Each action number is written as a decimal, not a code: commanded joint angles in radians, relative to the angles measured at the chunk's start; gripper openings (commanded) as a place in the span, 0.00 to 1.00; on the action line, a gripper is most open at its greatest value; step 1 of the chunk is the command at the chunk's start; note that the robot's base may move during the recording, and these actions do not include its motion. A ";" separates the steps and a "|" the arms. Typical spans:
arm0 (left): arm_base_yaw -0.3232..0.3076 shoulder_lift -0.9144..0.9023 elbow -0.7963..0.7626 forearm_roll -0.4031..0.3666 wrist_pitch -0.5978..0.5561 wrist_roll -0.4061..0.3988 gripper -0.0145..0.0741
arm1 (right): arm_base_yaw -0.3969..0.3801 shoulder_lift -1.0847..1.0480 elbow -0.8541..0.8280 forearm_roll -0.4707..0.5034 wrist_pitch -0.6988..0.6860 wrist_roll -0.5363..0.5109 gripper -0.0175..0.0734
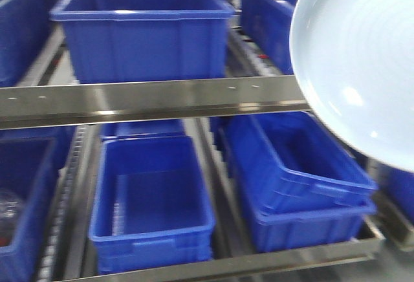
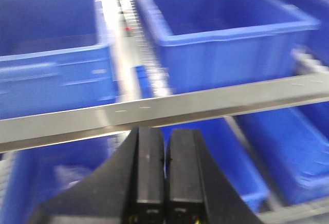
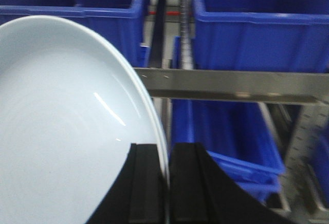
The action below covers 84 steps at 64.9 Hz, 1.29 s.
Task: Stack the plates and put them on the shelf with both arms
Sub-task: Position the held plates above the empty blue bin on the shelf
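As the right pincer (image 3: 167,185) clamps a plate (image 3: 61,131), left pincer (image 2: 165,154) together, blue crates (image 1: 152,198) crowd the shelf (image 1: 162,97)

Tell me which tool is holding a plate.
The right tool, pinching the pale plate by its rim; the left tool is shut on nothing.

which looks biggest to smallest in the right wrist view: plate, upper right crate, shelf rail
1. plate, which fills most of the left half, though it is also nearest the camera
2. upper right crate
3. shelf rail, a thin strip
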 commanded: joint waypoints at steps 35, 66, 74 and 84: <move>-0.001 0.006 -0.030 -0.004 -0.082 -0.004 0.26 | 0.000 0.003 -0.031 -0.004 -0.096 -0.001 0.25; -0.001 0.006 -0.030 -0.004 -0.082 -0.004 0.26 | 0.000 0.003 -0.031 -0.004 -0.096 -0.001 0.25; -0.001 0.006 -0.030 -0.004 -0.082 -0.004 0.26 | 0.000 0.003 -0.031 -0.004 -0.096 -0.001 0.25; -0.001 0.006 -0.030 -0.004 -0.082 -0.004 0.26 | 0.000 0.003 -0.031 -0.004 -0.096 -0.001 0.25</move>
